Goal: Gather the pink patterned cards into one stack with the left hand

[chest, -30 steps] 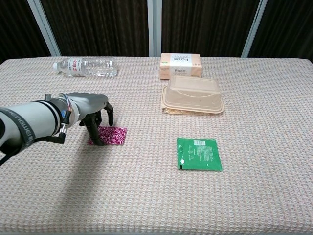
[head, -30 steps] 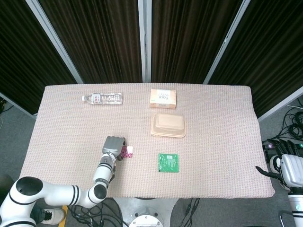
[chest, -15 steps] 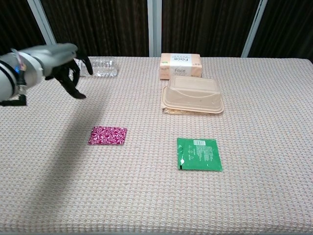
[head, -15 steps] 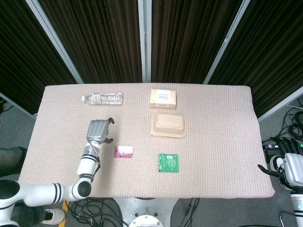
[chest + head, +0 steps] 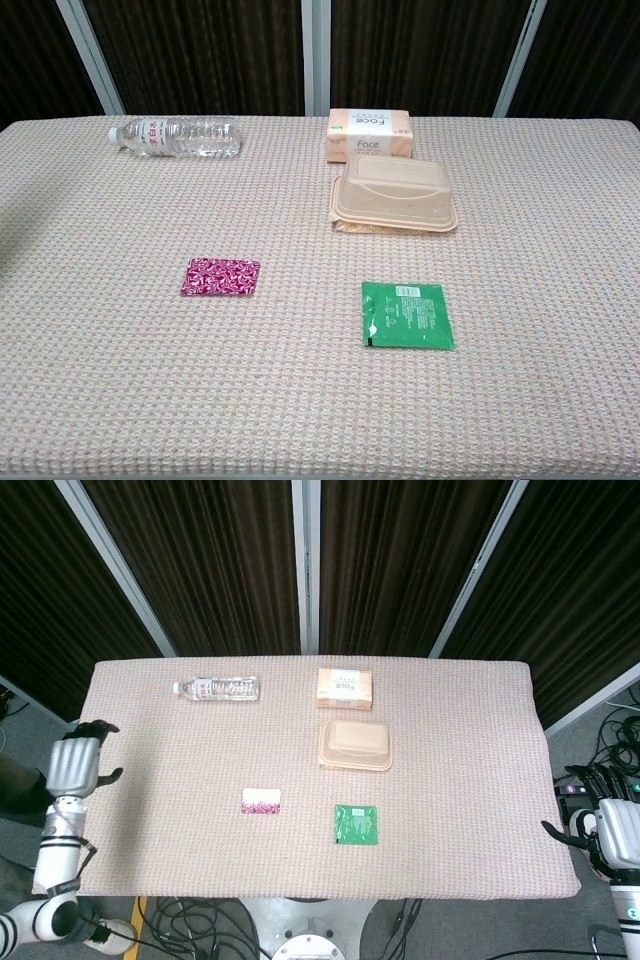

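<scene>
- My left robot hand hangs over the left edge of the tabletop, empty, its fingers loosely apart. Only the head view shows it; it is out of the chest view.
- My right robot hand sits past the near right corner of the tabletop, holding nothing. I cannot tell how far its fingers are spread.
- The pink patterned cards lie flat as one small stack on the near left part of the tabletop, well apart from my left robot hand and to its right. Nothing touches them.
- A green packet lies flat to the right of the cards, a little nearer.
- A tan lidded food container sits farther back, right of centre.
- A peach-coloured box stands just beyond the container.
- A clear water bottle lies on its side at the far left.
- A second ago my left robot hand was down over the cards, fingertips at their left edge; half a second ago it had lifted away to the left; now it is over the tabletop's left edge. The cards rest in the same place.
</scene>
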### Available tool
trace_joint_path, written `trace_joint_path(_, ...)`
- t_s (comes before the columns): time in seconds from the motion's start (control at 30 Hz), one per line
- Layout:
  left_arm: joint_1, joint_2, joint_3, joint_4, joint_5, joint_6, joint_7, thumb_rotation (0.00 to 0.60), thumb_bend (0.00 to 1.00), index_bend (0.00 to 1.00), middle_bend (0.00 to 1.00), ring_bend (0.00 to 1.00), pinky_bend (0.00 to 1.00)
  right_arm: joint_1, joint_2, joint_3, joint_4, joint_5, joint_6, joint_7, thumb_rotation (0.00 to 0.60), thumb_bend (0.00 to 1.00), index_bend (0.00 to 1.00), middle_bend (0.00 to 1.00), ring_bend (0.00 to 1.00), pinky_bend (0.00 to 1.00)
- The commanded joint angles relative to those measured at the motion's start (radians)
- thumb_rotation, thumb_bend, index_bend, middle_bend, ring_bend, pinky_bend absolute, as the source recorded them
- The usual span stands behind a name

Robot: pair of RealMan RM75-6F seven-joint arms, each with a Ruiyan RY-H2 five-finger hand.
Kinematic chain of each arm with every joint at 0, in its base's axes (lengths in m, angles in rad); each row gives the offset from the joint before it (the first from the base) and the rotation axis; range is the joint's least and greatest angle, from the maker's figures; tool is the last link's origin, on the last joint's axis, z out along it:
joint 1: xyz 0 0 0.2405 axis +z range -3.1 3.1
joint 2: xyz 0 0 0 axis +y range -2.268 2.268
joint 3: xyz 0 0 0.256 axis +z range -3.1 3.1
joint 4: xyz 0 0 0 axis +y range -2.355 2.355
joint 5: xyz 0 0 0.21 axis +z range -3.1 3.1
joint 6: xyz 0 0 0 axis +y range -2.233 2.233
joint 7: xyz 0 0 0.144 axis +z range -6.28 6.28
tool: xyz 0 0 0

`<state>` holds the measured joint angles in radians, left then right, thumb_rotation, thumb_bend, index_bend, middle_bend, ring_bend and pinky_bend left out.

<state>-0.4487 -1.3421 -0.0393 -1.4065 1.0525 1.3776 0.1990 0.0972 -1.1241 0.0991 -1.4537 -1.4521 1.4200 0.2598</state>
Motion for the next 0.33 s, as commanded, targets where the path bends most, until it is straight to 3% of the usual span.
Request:
trace_joint_path(0.03, 0.097, 0.047, 0.044, -0.039, 0.042, 0.094, -0.028, 0.6, 0.21, 0.36, 0.36, 0.26, 0.41, -0.006, 0.0, -0.003, -0.005, -0.005, 0.013, -0.004, 0.465, 0.06, 0.19, 0.17, 0.07, 0.06)
trace_joint_path(0.33, 0.23, 0.083, 0.104, -0.121, 0.158, 0.218, 0.008, 0.6, 0.21, 0.36, 0.36, 0.26, 0.37, -0.038, 0.01, -0.016, -0.029, -0.02, 0.063, -0.028, 0.462, 0.06, 0.19, 0.17, 0.07, 0.06)
